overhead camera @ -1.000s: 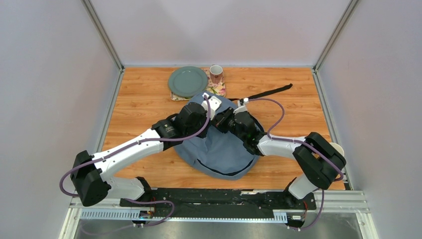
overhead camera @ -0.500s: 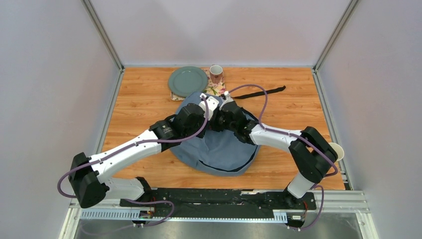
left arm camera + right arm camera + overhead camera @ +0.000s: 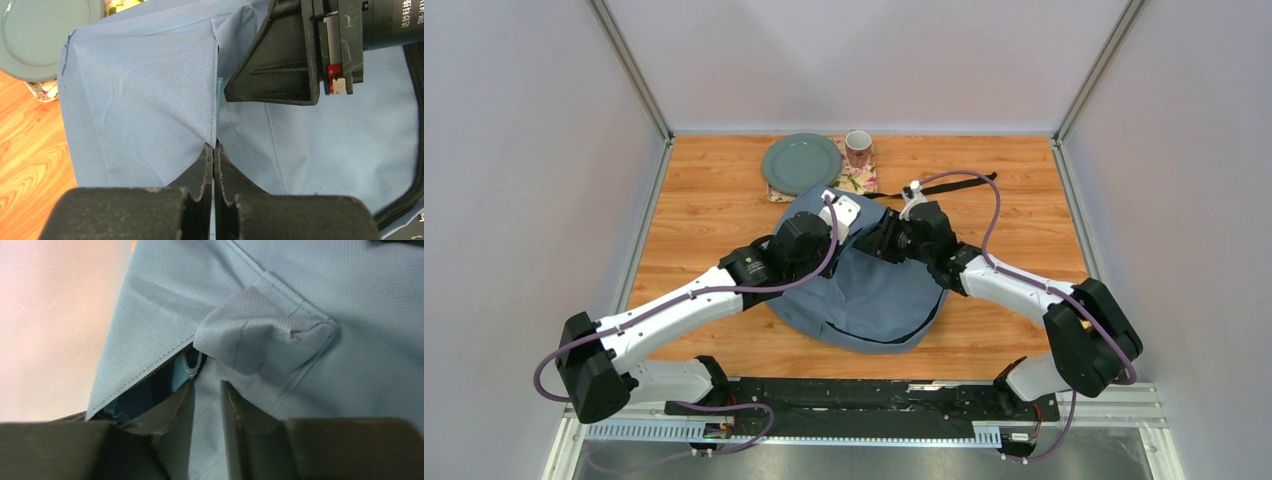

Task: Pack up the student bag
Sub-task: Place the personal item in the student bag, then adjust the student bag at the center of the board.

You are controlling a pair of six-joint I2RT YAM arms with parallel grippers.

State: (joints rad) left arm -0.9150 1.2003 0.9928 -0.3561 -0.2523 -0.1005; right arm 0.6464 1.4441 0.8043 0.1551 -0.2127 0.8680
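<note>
From above, both wrists cover the far end of the student bag [image 3: 874,295], and its zip opening [image 3: 150,375] shows only as a dark slit. The bag lies mid-table with its long axis running near to far and its top toward the plate [image 3: 801,163]. Your left gripper [image 3: 214,147] is clamped on a fold of bag cloth. The right gripper [image 3: 207,387] has its fingers narrowly apart over cloth, and you cannot tell whether it grips.

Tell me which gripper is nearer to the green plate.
Left. The left gripper pinches the student bag near its far edge, close to the green plate; the right gripper is at the bag farther to the right.
</note>
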